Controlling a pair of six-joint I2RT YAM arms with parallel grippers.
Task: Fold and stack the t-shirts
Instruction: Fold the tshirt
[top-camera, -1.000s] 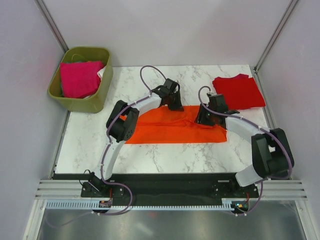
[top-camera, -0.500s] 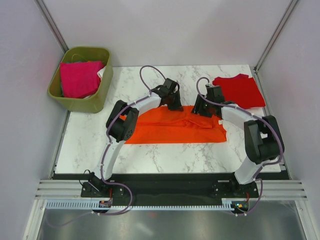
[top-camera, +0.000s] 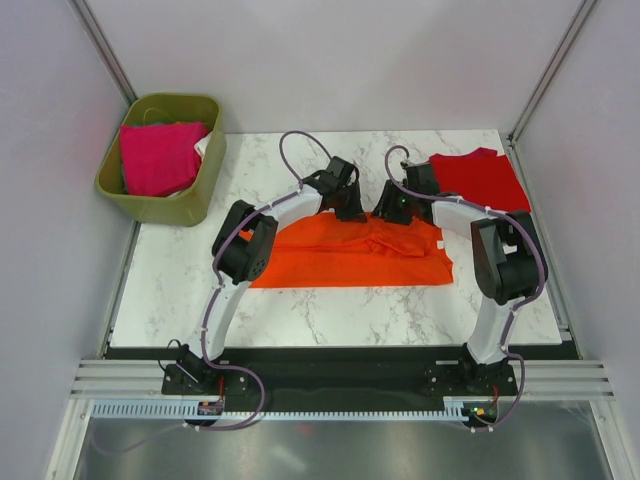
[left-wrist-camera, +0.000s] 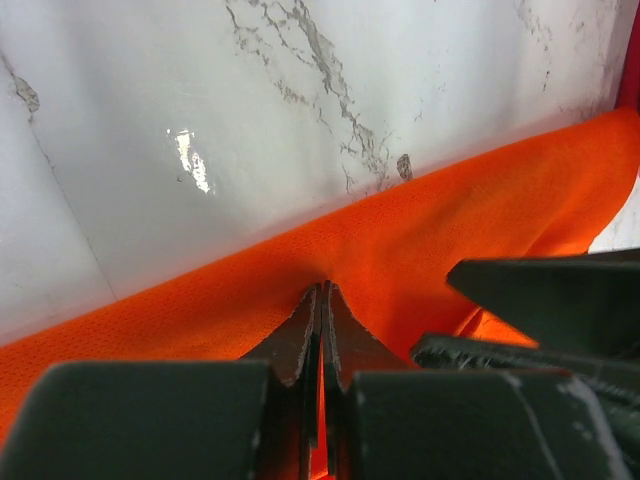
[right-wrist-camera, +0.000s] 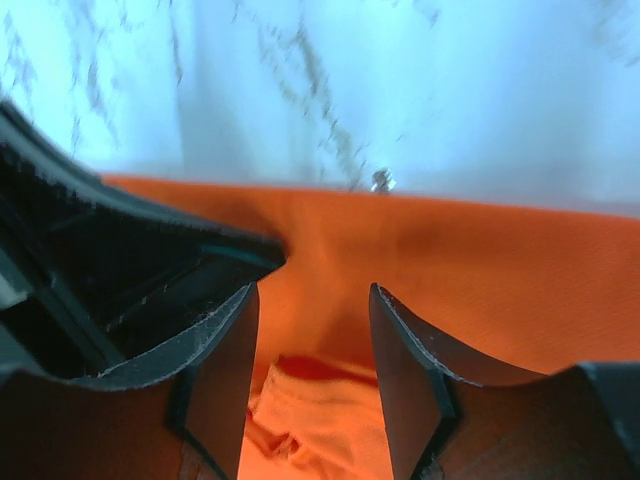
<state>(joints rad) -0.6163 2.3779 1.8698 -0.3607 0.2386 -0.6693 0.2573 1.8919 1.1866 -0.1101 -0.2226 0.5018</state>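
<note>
At table centre: orange t-shirt (top-camera: 340, 258) lies spread in a wide band on the marble table (top-camera: 180, 290), its right half rumpled.
Far right corner: red t-shirt (top-camera: 482, 182), lying folded.
Far left: magenta t-shirt (top-camera: 158, 158) sits inside the olive bin (top-camera: 165, 208).
Left gripper (left-wrist-camera: 322, 292): clenched on the orange far hem, with cloth showing between its fingers.
Right gripper (right-wrist-camera: 312, 300): jaws apart over the same hem, just beside the left one.
Handling: light, thin, limp cloth that will probably sag and slide; best pinched at the hem or corners.
Change: within the last second the right gripper swung left along the hem toward the left gripper, which stayed put.
</note>
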